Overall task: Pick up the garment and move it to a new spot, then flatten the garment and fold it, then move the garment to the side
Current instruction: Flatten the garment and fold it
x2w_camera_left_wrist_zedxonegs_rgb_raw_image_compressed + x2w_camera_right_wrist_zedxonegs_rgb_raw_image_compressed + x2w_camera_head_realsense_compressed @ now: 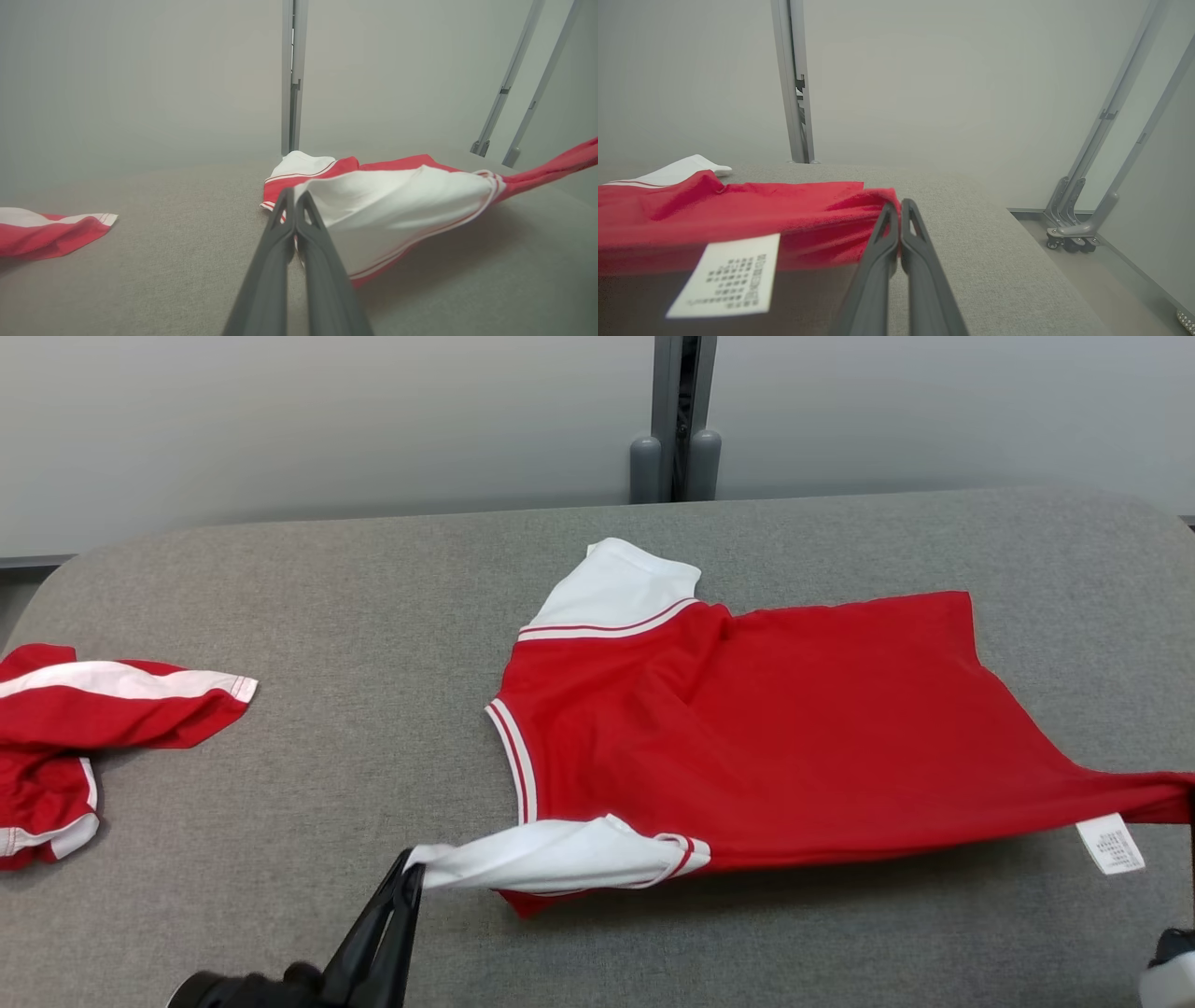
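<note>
At the bottom left of the head view, the left gripper (409, 870) had its two dark fingers pressed together on the cuff of the garment's near sleeve (560, 854), the white cloth pinched between them. In the right wrist view the right gripper (899, 205) was likewise closed, clamped on the red hem corner (873, 198), which in the head view ran out to the right edge of the frame. Between the two grips the near edge of the garment (794, 728) was drawn taut and lifted, casting a shadow on the table (373, 616), with the care label (1111, 845) hanging at lower right. Further up the frame the red body lay mostly spread on the grey top with some creases, and the far sleeve (616, 583) rested flat near the centre. A second garment (84, 709), red and white, sat crumpled at the left edge, well apart.

By my reading, the pick-up and relocation looked done and flattening was in progress. The fold and the final move to the side were not yet done.
</note>
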Available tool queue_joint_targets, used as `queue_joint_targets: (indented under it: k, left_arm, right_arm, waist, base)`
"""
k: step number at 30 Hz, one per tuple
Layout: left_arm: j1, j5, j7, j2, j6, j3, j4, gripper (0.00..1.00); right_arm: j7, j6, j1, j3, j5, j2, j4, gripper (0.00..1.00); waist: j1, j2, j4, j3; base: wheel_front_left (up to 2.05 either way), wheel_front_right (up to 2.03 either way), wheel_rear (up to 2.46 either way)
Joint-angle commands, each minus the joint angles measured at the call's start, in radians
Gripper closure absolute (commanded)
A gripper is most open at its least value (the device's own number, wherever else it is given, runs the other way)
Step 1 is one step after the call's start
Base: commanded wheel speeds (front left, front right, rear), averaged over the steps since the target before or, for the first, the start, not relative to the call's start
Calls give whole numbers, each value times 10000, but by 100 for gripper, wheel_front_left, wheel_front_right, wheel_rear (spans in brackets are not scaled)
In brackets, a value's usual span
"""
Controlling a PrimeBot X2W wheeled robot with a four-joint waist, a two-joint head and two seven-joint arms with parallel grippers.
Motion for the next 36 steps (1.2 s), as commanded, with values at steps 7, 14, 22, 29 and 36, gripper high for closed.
queue_joint_targets:
  k: [7,14,22,29,36]
  left_arm:
    - [-2210,86,249,-486,110,-253,1965,100]
    - [-4234,383,-238,-768,-3,-634,4214,100]
    - [-5981,538,-500,-915,-423,-1217,6631,100]
    - [-6925,-19,-450,-1067,-691,-1678,8356,100]
    - [-6925,-779,-559,-1152,-561,-1504,8550,0]
  right_arm:
    - [-40,0,-1638,802,-479,-64,1346,100]
    - [-42,0,-3244,1232,-1123,-138,3146,100]
    - [-40,0,-4552,1669,-1608,-229,4829,100]
    - [-42,0,-5247,1867,-1664,-137,5731,100]
    - [-42,0,-5182,1527,-1703,-60,5741,0]
  waist:
    - [0,-1,-150,295]
    - [0,-1,-115,767]
    - [0,-1,-56,1289]
    - [0,-1,7,1543]
    - [0,-1,74,1409]
  base:
    - [0,0,0]
    - [0,0,0]
    - [0,0,0]
    - [0,0,0]
    - [0,0,0]
